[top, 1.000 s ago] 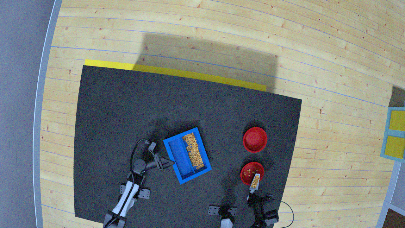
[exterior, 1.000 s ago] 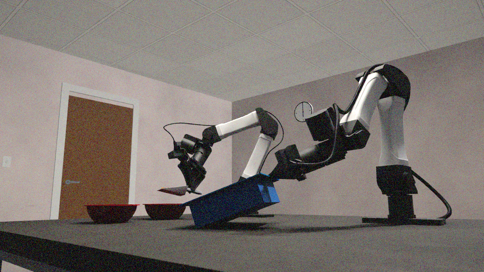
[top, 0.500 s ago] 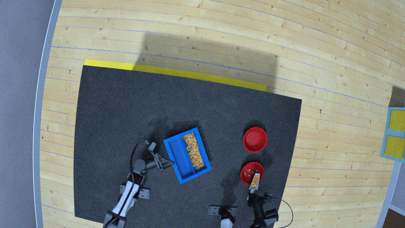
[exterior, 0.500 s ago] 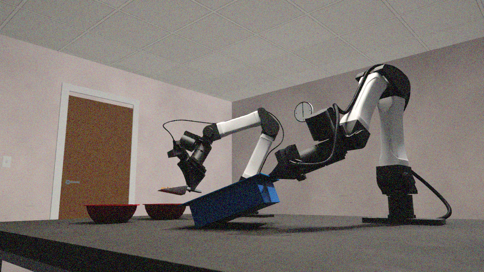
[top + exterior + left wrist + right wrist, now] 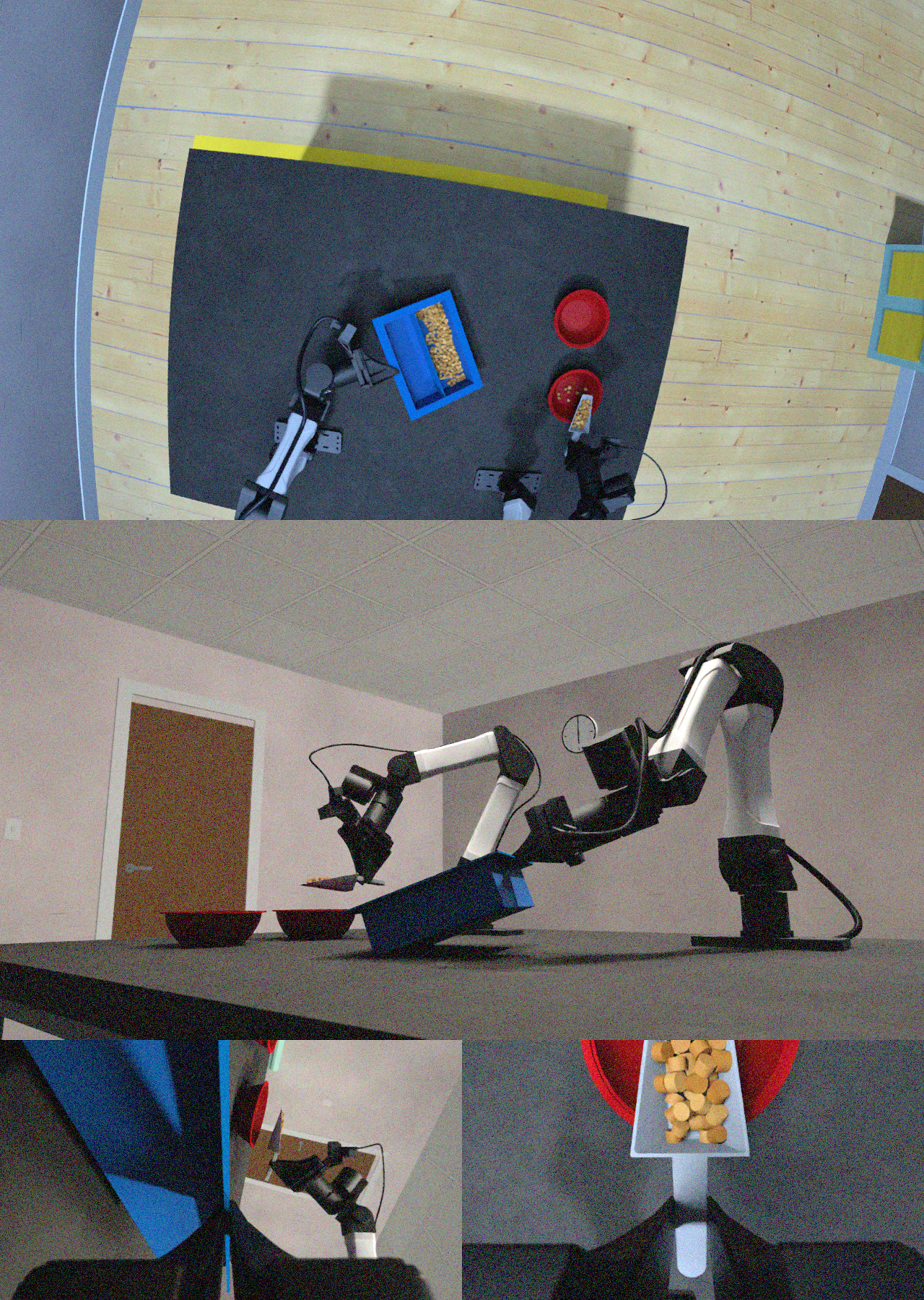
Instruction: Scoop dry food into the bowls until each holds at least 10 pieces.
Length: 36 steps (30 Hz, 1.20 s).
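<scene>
1. The right gripper (image 5: 574, 440) (image 5: 363, 879) (image 5: 270, 1161) (image 5: 691, 1199) has its jaws closed on the handle of the scoop (image 5: 574, 431) (image 5: 336, 885) (image 5: 276, 1141) (image 5: 690, 1181).
2. The left gripper (image 5: 395, 371) (image 5: 526, 857) (image 5: 227, 1203) has its jaws closed on the rim of the box (image 5: 406, 352) (image 5: 445, 904) (image 5: 162, 1224).
3. The scoop, loaded with food, hangs over part of the near bowl (image 5: 564, 412) (image 5: 314, 924) (image 5: 258, 1114) (image 5: 769, 1080), whose rim it clears; several pieces lie inside.
4. The far bowl (image 5: 581, 318) (image 5: 214, 928) (image 5: 268, 1044) stands upright beside it, apart.
5. The box tilts, its gripped side raised off the bench (image 5: 258, 226) (image 5: 581, 985); food fills one compartment, beyond the divider.
6. Both bowls stand on the bench, well apart from the box.
</scene>
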Each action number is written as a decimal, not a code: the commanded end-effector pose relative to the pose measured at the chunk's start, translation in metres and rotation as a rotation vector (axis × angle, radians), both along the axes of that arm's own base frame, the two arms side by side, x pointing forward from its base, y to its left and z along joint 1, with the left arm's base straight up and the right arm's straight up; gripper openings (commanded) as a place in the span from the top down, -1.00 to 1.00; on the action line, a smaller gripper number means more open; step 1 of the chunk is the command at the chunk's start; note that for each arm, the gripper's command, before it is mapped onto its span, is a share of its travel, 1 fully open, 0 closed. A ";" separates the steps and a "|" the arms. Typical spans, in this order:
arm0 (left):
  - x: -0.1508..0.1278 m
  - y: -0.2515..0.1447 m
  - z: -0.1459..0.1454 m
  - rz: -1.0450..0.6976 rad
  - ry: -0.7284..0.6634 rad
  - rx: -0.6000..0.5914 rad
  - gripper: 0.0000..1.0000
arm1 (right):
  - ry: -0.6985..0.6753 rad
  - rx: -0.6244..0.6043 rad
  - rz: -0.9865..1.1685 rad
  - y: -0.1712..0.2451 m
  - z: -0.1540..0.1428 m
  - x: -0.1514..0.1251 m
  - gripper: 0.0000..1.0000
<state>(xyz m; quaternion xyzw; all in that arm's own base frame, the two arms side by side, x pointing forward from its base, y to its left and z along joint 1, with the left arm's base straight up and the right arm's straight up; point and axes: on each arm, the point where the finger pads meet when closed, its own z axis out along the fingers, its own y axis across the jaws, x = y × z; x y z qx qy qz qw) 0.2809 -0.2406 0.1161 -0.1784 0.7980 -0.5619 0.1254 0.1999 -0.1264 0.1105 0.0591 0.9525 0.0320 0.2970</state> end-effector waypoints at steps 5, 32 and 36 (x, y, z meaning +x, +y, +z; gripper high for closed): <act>0.010 -0.005 0.035 -0.020 -0.130 -0.039 1.00 | 0.016 -0.047 -0.015 -0.006 0.011 0.005 1.00; 0.010 -0.005 0.035 -0.020 -0.130 -0.039 1.00 | 0.077 -0.115 -0.023 -0.008 0.019 0.009 1.00; 0.010 -0.005 0.035 -0.020 -0.130 -0.039 1.00 | 0.072 -0.119 -0.031 -0.009 0.021 0.008 1.00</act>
